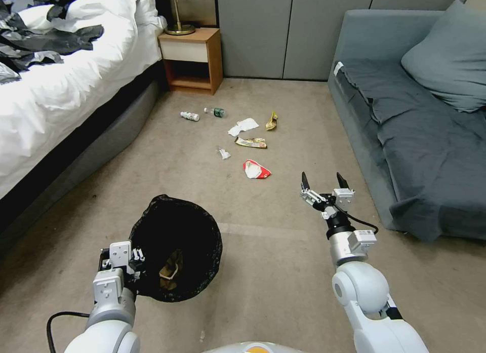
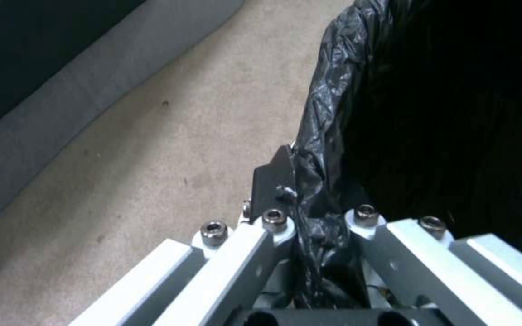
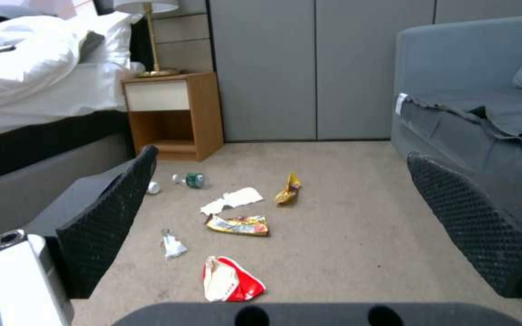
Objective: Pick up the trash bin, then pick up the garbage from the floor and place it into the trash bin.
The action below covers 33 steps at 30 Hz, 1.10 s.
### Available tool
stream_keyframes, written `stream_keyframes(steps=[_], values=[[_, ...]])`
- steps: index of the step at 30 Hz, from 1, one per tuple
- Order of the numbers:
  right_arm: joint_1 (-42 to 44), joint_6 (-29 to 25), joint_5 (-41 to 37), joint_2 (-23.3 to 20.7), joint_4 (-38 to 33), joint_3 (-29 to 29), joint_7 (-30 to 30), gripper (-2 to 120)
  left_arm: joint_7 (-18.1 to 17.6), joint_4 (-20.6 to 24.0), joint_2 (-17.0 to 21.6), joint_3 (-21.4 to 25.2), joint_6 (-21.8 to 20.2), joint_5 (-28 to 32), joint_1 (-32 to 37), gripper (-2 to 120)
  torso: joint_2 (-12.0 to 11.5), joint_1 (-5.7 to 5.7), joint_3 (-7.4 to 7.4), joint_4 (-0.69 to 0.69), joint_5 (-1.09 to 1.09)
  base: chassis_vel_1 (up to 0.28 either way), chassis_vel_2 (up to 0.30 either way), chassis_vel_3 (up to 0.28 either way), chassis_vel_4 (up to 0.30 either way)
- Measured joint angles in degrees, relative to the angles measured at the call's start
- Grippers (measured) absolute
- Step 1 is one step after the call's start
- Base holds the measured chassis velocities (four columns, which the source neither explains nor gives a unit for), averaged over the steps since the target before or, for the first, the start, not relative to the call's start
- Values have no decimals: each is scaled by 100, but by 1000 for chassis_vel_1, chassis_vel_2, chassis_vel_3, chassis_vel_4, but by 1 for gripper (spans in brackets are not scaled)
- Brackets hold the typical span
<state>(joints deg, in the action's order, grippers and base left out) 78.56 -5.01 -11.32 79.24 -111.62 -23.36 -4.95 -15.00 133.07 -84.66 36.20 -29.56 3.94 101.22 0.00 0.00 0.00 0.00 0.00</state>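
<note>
Trash bin (image 1: 177,241) rim clamped in left gripper (image 2: 309,213); right gripper (image 1: 324,183) jaws apart.

Trash bin (image 1: 197,226): white wall hidden under black bag; inside too dark to read beyond one tan scrap. Left tool (image 1: 132,264): fingertips hidden behind wrist housing and bag fold at rim. White bottle (image 3: 153,187): part-hidden behind a right tool finger (image 3: 111,217). Labels on garbage (image 1: 250,143) too small to read. Sofa (image 1: 420,115) and bed (image 1: 61,84) cut off by frame edges.
</note>
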Motion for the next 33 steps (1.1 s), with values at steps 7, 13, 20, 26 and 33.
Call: stream_keyframes(steps=[7,13,20,26,33], values=[[107,-104,155,80,12,1,110,100,5,-20,27,13,-23,6,-81,1,0,0,0,0,0,0,0,0,0],[170,-144,215,118,38,3,148,100,7,-38,28,14,-36,7,-122,1,0,0,0,0,-1,0,0,0,0],[205,-164,243,150,48,-17,178,100,15,-55,39,16,-41,10,-161,1,0,0,0,0,-1,0,0,0,0],[248,-216,288,169,75,-31,182,100,19,-61,50,37,-44,20,-172,1,0,-1,0,0,0,0,0,0,0],[291,-241,310,180,86,-31,186,100,27,-65,63,67,-45,30,-183,1,0,-1,0,0,0,-77,92,74,-65]])
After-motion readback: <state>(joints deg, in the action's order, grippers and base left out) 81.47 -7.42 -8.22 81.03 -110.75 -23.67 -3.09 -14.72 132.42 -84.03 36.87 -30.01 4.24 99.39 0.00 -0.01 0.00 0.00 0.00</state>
